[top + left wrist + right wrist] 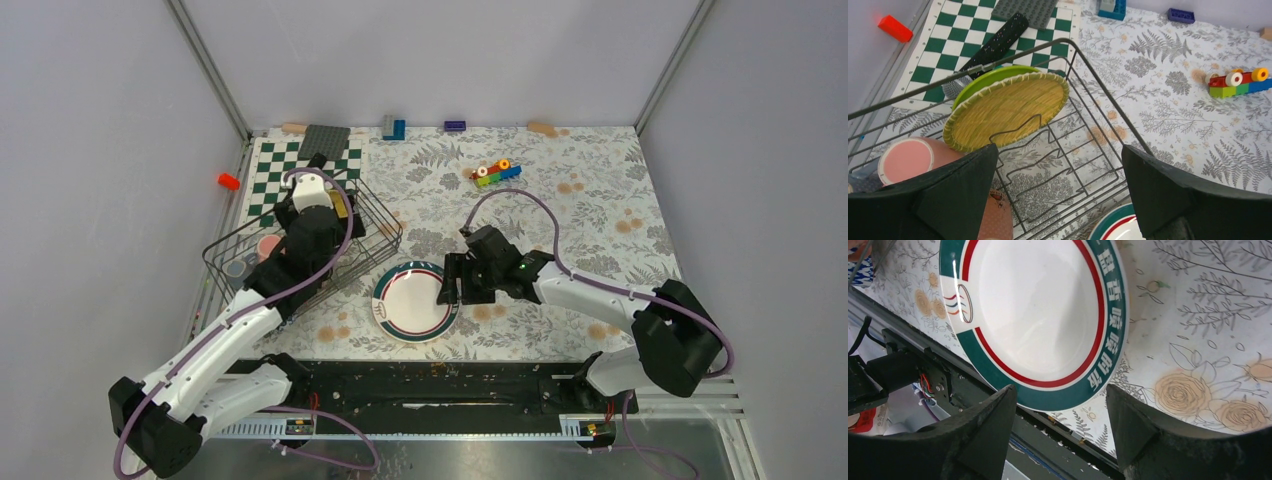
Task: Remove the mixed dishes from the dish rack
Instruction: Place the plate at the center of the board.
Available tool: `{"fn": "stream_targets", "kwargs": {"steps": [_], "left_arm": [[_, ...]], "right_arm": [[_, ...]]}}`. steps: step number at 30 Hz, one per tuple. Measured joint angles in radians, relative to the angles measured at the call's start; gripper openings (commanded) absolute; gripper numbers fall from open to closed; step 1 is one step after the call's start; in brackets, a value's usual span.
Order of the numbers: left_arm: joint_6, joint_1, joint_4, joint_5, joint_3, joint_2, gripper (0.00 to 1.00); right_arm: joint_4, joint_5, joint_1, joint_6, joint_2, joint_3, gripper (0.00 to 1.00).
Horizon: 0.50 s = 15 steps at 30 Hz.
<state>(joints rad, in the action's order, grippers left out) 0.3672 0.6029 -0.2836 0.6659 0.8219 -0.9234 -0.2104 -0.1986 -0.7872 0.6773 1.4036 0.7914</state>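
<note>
White plate (415, 302) lies flat, face up, on the worktop (600, 190), near centre, just right of the dish rack (385, 222). Its green rim band carries white Chinese-style characters I cannot read, plus a small red-and-blue wavy logo. Right gripper (446, 290) sits at the plate's right edge, jaws apart, gripping nothing. Left gripper (1058, 167) hangs wide open and empty over the rack. Rack's long axis runs near-left to far-right. Yellow plate (1008, 107) stands on edge inside.

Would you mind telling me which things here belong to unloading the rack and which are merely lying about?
Job: dish rack, white plate, yellow plate, lime-green plate, pink cup.
Lying about: chequered board, toy bricks, red brick, grey baseplate.
</note>
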Motion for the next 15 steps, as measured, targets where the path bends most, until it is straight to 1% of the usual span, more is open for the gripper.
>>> {"fn": "stream_targets", "kwargs": {"steps": [5,9,11,13,15], "left_arm": [[-0.030,0.000,-0.001,-0.001,0.084,-0.020,0.99],[-0.085,0.000,0.036,-0.026,0.180,-0.036,0.99],[-0.130,0.000,0.064,-0.063,0.225,-0.042,0.99],[-0.188,0.000,0.080,-0.116,0.287,-0.060,0.99],[-0.246,0.000,0.095,-0.173,0.349,-0.081,0.99]], "right_arm": [[0.013,0.012,-0.021,-0.011,0.026,0.029,0.74],[0.018,0.022,-0.024,-0.018,0.029,0.029,0.83],[0.023,0.032,-0.024,-0.018,0.028,0.029,0.90],[0.020,0.061,-0.025,-0.019,0.016,0.027,0.92],[0.017,0.109,-0.025,-0.024,-0.028,0.012,0.94]]}}
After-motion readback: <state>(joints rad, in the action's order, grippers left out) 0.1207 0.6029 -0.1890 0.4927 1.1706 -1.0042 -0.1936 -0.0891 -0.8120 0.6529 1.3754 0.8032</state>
